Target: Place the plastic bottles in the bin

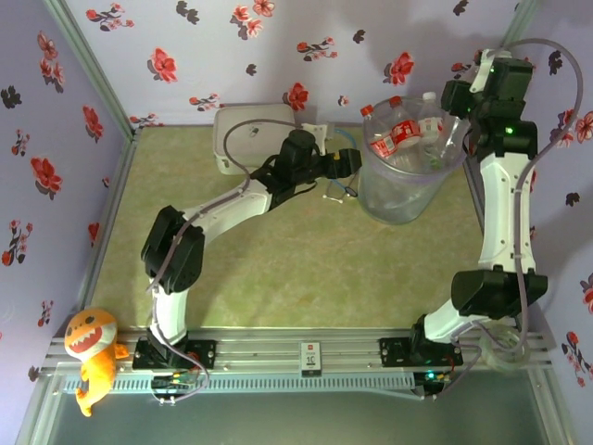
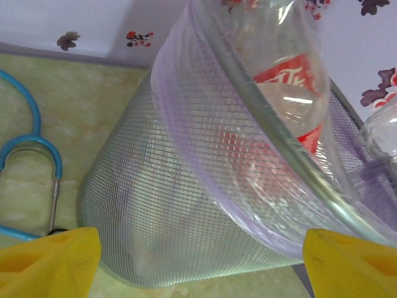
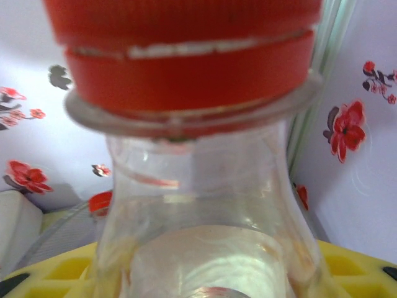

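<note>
The bin, a translucent gridded bucket, stands at the back right of the table. Several plastic bottles with red or white caps stick up out of it. My left gripper is just left of the bin's wall. In the left wrist view it is open, its yellow fingertips far apart, with the bin close ahead and a red-labelled bottle inside. My right gripper hangs at the bin's right rim. It is shut on a clear red-capped bottle.
A white rectangular case lies behind the left arm at the back wall. A blue stethoscope lies on the green mat left of the bin. An orange plush toy sits at the front left rail. Flowered walls enclose the table.
</note>
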